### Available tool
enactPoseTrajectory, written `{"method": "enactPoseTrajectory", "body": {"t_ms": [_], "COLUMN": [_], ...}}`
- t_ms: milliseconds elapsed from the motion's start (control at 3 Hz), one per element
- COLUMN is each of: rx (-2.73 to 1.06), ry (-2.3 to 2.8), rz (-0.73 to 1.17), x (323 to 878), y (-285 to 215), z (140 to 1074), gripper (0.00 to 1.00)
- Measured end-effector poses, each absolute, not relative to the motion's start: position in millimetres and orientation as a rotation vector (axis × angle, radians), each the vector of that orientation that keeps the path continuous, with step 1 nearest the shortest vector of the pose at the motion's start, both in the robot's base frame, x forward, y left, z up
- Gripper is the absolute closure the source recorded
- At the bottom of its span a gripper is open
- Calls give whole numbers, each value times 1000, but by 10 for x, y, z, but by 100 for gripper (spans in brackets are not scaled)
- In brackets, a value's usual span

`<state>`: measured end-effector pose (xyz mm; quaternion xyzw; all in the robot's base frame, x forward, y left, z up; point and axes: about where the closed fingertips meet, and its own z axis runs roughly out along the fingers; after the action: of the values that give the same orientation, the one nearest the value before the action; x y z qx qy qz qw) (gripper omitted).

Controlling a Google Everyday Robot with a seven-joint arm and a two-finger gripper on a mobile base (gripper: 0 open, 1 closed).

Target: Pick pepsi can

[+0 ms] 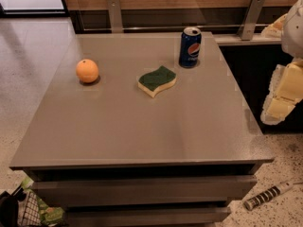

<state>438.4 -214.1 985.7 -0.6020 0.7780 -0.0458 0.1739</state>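
Orange (87,71): round, loose, on the left part of the bench (142,126), well apart from everything else; low risk to you unless the arm sweeps far across, in which case it would likely roll. Sponge (157,80): green top over yellow, lying flat near the middle, ahead and left of the target, near it but not touching; if you shove the target leftward, it could catch on this and tip. Pepsi can (190,47): dark blue, upright, silver top showing, standing toward the back right of the bench, close to the rear edge. It is tall and narrow, so a glancing touch before the grip closes would probably topple it, and once down it may roll off the back or the right side. Claw (283,96): pale, hanging off the right side of the bench, beyond its edge and well apart from the can, holding nothing that you can see; it is spread wide open. From there the bench's right edge lies between it and the can, so too low an approach risks striking the edge; too high a grip risks slipping off the rim.
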Motion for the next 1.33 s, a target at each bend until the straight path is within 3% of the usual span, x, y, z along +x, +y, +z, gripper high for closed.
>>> {"method": "enactPoseTrajectory", "body": {"t_ms": [667,1333], "rx": [-1618,-1221], "ry": [2189,2058], "rz": [-126,116], "x": [4577,5171], "y": [-2174,-2075], "z": [9860,9582], "gripper": [0,0]}}
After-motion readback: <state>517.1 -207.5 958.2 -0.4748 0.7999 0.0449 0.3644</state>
